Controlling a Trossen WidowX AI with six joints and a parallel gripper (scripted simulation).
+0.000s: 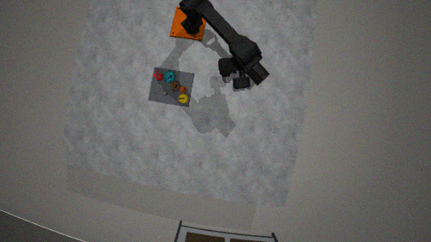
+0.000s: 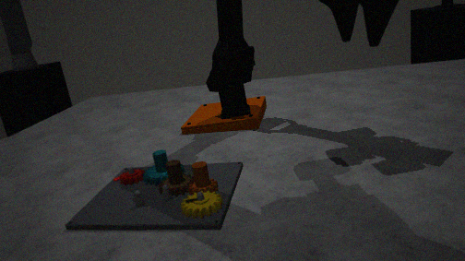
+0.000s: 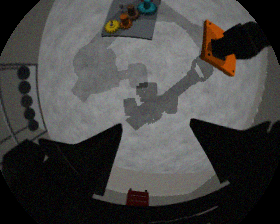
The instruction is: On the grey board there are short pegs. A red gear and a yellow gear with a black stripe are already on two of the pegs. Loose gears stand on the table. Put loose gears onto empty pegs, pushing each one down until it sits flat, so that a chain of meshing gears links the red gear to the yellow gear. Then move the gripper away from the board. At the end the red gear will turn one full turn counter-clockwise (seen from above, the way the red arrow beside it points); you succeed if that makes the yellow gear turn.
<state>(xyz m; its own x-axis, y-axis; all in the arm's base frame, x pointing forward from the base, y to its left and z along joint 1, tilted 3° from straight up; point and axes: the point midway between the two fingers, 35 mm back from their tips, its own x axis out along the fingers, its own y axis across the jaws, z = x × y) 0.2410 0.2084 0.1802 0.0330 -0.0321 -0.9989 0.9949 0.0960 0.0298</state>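
Note:
The grey board (image 1: 156, 96) (image 2: 106, 214) (image 3: 141, 34) carries a row of gears. The red gear (image 1: 160, 74) (image 2: 132, 177) is at one end; the yellow gear (image 1: 185, 98) (image 2: 201, 205) (image 3: 115, 26) with its black stripe is at the other. Between them stand a teal gear (image 1: 169, 77) (image 2: 160, 160) (image 3: 147, 7), a brown gear (image 1: 175, 85) (image 2: 174, 172) (image 3: 132, 12) and an orange gear (image 1: 183, 89) (image 2: 200, 174) (image 3: 124, 21), close together. Exact tooth contact is too small to tell. A bare peg (image 1: 167, 93) (image 2: 137, 197) shows. My gripper (image 2: 360, 42) (image 3: 157, 124) is open and empty, high and away from the board.
The arm's orange base plate (image 1: 175, 29) (image 2: 198, 119) (image 3: 226, 65) stands behind the board. The arm's shadow crosses the table and part of the board. A framed rack (image 1: 227, 230) is beyond the table, and a small red object (image 3: 138, 197) shows between the fingers in the distance.

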